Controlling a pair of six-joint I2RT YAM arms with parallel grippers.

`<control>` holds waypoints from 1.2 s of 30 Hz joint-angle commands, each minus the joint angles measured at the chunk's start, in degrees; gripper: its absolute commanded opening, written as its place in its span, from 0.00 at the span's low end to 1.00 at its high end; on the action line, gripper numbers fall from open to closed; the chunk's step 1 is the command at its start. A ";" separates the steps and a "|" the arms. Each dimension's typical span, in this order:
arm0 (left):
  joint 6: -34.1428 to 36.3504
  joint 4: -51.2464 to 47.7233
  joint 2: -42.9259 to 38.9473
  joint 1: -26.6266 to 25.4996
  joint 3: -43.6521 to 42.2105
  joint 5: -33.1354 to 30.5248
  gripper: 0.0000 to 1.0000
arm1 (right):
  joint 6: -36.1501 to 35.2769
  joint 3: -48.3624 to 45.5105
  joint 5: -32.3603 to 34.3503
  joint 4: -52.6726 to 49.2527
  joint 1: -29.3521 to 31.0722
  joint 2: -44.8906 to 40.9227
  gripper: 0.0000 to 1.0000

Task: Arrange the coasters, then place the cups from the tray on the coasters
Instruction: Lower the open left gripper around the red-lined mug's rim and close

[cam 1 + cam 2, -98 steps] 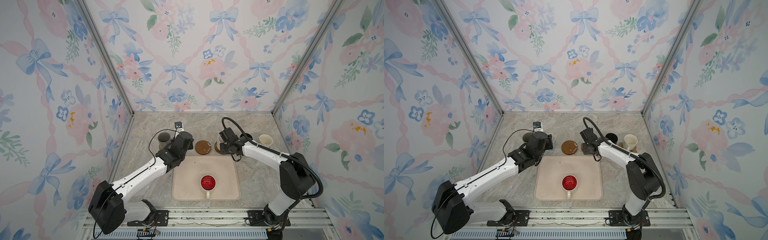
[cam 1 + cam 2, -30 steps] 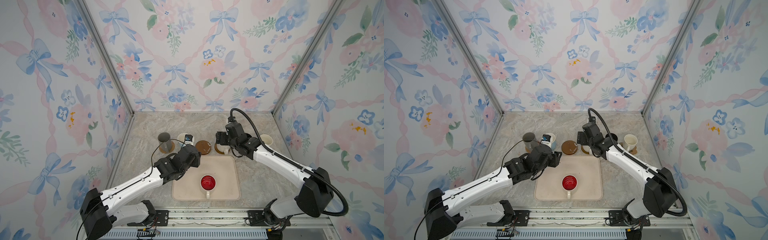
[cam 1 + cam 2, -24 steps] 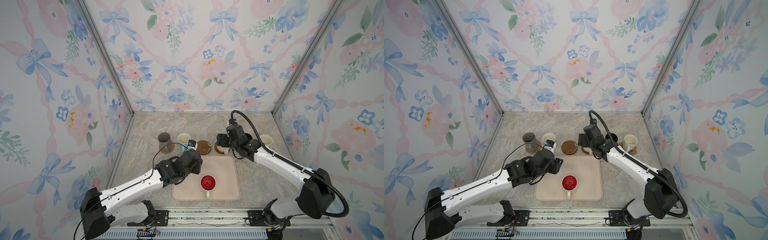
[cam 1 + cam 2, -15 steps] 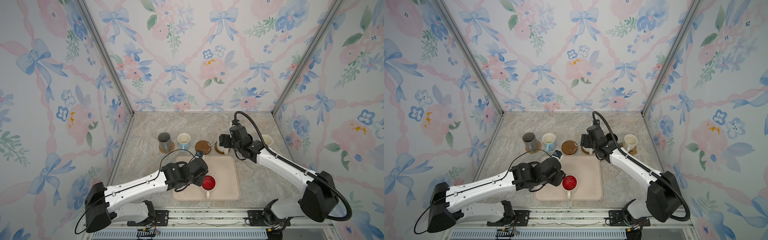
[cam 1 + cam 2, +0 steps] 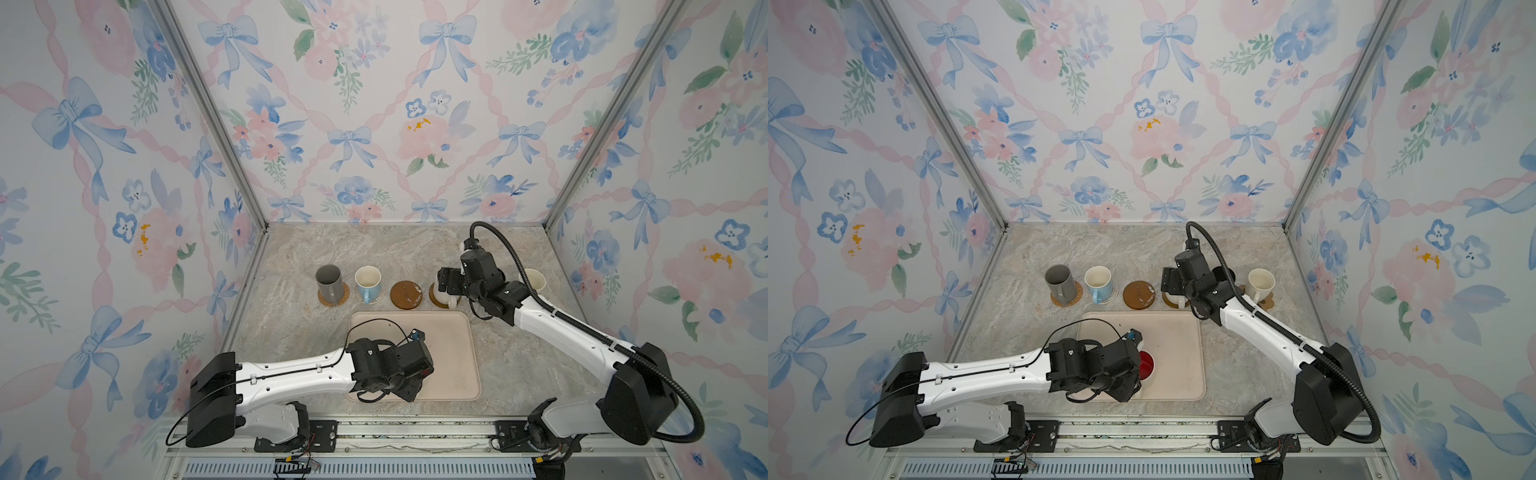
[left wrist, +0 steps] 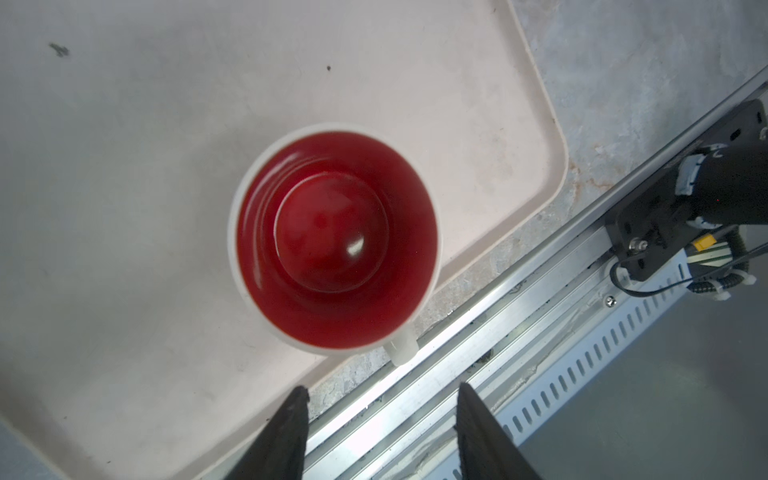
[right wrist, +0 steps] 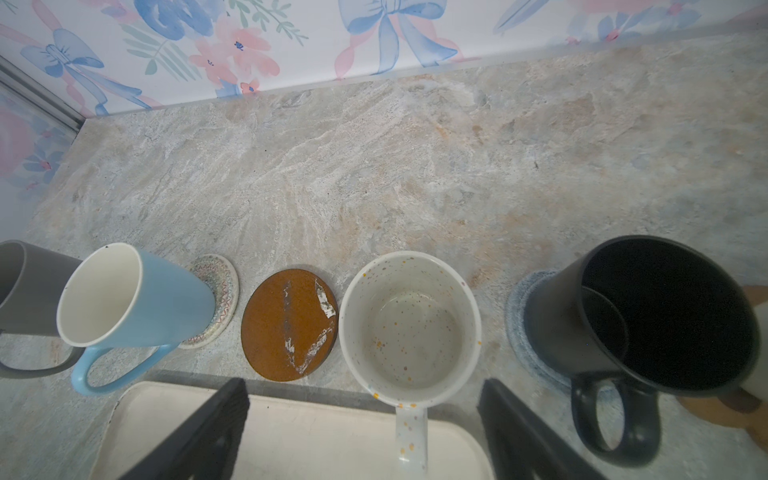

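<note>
1. Worktop (image 5: 374,249): marbled stone. A row of mugs on mats stands across its middle, with the tray in front of that row.
2. Tray (image 5: 451,336): beige with a low rim. It holds one mug only.
3. Left claw (image 6: 382,388): poised over the tray above the red-lined mug. The jaws are apart and empty, and the mug's handle lies just ahead of the tips.
4. Right claw (image 7: 363,390): at the row, over the speckled mug. The jaws are spread wide on either side of its handle, clear of it and gripping nothing.
5. Red-lined mug (image 6: 336,237): white outside. It stands upright on the tray near the front edge, handle toward the front rail. It is the one mug not yet on a mat.
6. Seated mugs, left to right in both top views:
   - grey mug (image 5: 329,282)
   - light blue mug (image 5: 368,282)
   - speckled mug (image 7: 409,324)
   - black mug (image 7: 665,316)
   - cream mug (image 5: 1260,284)
7. Occupied mats, in the same order:
   - tan woven mat (image 5: 341,300)
   - pale woven mat (image 7: 218,291)
   - dark brown mat (image 5: 433,299)
   - blue-grey mat (image 7: 519,307)
   - paw-shaped mat (image 5: 1268,300)
8. Bare brown mat (image 5: 406,295): round and scuffed, with nothing on it. It lies between the light blue mug and the speckled mug.
9. Step in hand, as judged: pick-up of the sixth and final mug, with five already seated.
10. Next move, as judged:
    - The left claw needs to descend and close on the handle or rim of the red-lined mug.
    - It then lifts the mug level and carries it over the tray's rim to the bare brown mat.
    - The slot between the neighbouring mugs is narrow, so the right arm would do well to draw clear.
</note>
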 commanded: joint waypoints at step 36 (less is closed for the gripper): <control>-14.15 -1.26 16.43 -0.78 4.16 -5.04 0.27 | 1.99 -2.13 -2.66 1.99 -3.59 2.19 0.90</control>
